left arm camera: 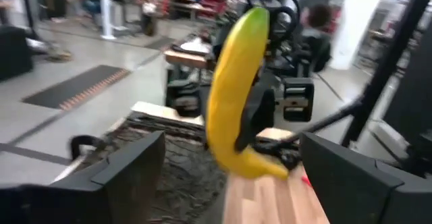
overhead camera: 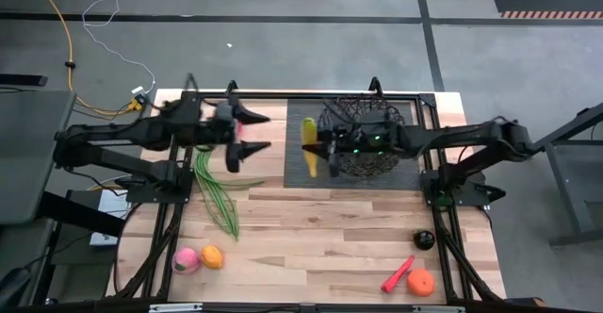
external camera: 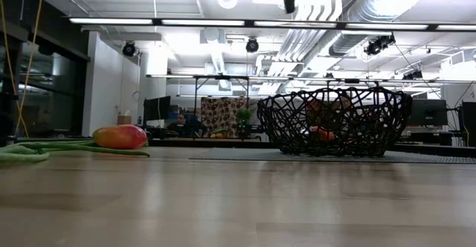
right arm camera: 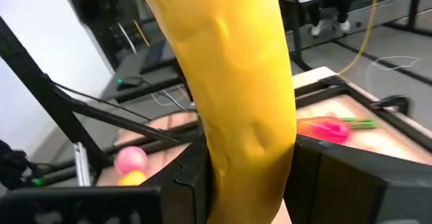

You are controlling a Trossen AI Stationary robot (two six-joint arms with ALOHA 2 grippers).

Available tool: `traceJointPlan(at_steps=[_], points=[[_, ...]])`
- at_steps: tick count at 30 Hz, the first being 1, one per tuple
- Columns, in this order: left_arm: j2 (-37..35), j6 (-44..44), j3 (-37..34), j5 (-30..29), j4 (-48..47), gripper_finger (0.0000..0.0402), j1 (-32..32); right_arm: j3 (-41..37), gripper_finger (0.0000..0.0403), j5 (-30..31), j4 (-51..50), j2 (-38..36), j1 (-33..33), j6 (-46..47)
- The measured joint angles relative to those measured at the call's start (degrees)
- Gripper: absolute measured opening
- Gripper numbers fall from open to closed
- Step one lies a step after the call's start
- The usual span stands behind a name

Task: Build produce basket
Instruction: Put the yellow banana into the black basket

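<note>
Smooth yellow banana (right arm camera: 236, 96) fills the right wrist view, its waxy curved body clamped between the right gripper's (right arm camera: 246, 177) two dark fingers; beyond it lie a pink peach (right arm camera: 130, 159) and a mango (right arm camera: 324, 128) on pale wood.

From the left wrist view the same banana (left arm camera: 236, 96) hangs upright in the air, held by the other arm's black fingers, while the left gripper's (left arm camera: 229, 177) own blocky dark fingers (left arm camera: 128, 166) stand wide apart with nothing between them.

Looking level across the table, the grained wooden table top (external camera: 238, 202) runs blurred in front. On it sits the basket (external camera: 335, 120), a round bowl of looping black wire, with something orange-red showing through its weave. Off to the side rests the glossy red-green mango (external camera: 120, 136), with long thin green stalks (external camera: 44, 150) beside it.

From overhead, the left gripper (overhead camera: 252, 132) hovers open over the planked table (overhead camera: 311, 247), above the fanned green stalks (overhead camera: 219, 195). The right gripper (overhead camera: 325, 153) holds the banana (overhead camera: 309, 143) just beside the basket (overhead camera: 363, 139), over a dark ribbed rectangular mat (overhead camera: 301, 176). Near the front edge lie the peach (overhead camera: 186, 260) touching an orange (overhead camera: 212, 256), and on the other side a dark plum (overhead camera: 424, 239), a slim red chili (overhead camera: 398, 273) and a second orange (overhead camera: 421, 282).
</note>
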Motion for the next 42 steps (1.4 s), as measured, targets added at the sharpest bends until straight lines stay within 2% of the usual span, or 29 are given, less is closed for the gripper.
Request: traceJointPlan(at_steps=[3,7,11,16,20,26,29,31,34,38,42], points=[[-3.9,0.6,-0.8,-2.5,-1.4,0.033,0.0,0.0,0.0107,0.2,-7.2,-4.8,-0.9,-1.3],[-9.7,-0.6,-7.1,-3.6,4.9,0.033,0.0,-2.8,0.0108,3.0,-12.5,-11.3,-1.1,-2.1],[-15.3,-3.4,-15.5,-4.7,11.2,0.033,0.0,-10.7,0.0108,6.5,-11.3,-18.6,-1.1,1.5],[-19.3,-4.7,-21.5,-2.2,14.2,0.033,0.0,-20.7,0.0108,6.6,-2.0,-25.7,-1.1,3.2],[-19.8,-5.0,-23.2,0.4,14.2,0.033,-0.1,-24.5,0.0108,6.8,2.5,-28.5,-1.1,1.5],[-19.8,-5.2,-23.6,0.1,14.4,0.033,0.0,-24.9,0.0108,6.9,2.7,-28.9,-1.1,1.6],[-19.8,-5.2,-23.6,-0.1,14.4,0.0329,0.0,-24.3,0.0108,8.5,1.8,-28.7,-1.1,4.6],[-19.8,-5.2,-23.6,-0.1,14.4,0.0327,0.0,-21.0,0.0108,11.6,-3.0,-27.8,-2.2,5.8],[-19.8,-5.2,-23.6,-0.3,14.4,0.0326,0.0,-12.6,0.0108,13.6,-16.6,-25.2,-5.7,4.7],[-19.8,-5.2,-23.6,-0.7,14.4,0.0326,0.0,-2.1,0.0108,12.5,-35.6,-19.0,-12.0,-1.0],[-19.8,-5.2,-23.6,-0.7,14.4,0.0326,0.0,5.2,0.0108,9.6,-52.5,-11.7,-17.7,-8.4]])
